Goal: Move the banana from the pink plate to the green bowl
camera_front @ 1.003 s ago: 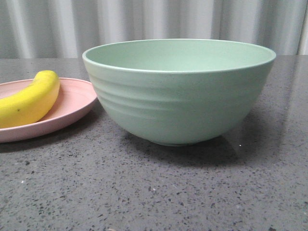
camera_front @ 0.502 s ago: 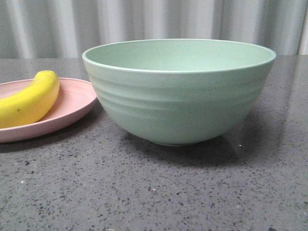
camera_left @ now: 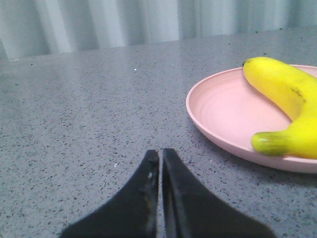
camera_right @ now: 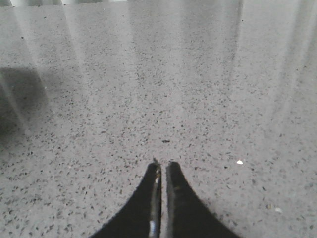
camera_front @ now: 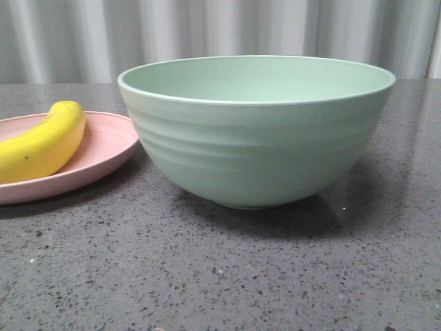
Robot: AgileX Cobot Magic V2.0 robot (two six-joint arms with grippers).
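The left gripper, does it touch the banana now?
Apart. In the left wrist view, the left gripper is shut over bare table, while the banana lies on the pink plate, well away from it.

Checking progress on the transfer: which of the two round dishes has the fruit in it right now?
The shallow pale pink plate, left of the deep mint-green bowl, holds the glossy yellow banana; the bowl's visible inside shows none.

Glossy banana (camera_front: 43, 143), matte plastic-looking pink plate (camera_front: 103, 148), speckled stone-like table (camera_front: 220, 276)

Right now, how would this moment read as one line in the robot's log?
glossy yellow curved banana: on shallow pale pink plate | deep mint-green ridged bowl: no banana visible | left gripper: shut, empty | right gripper: shut, empty
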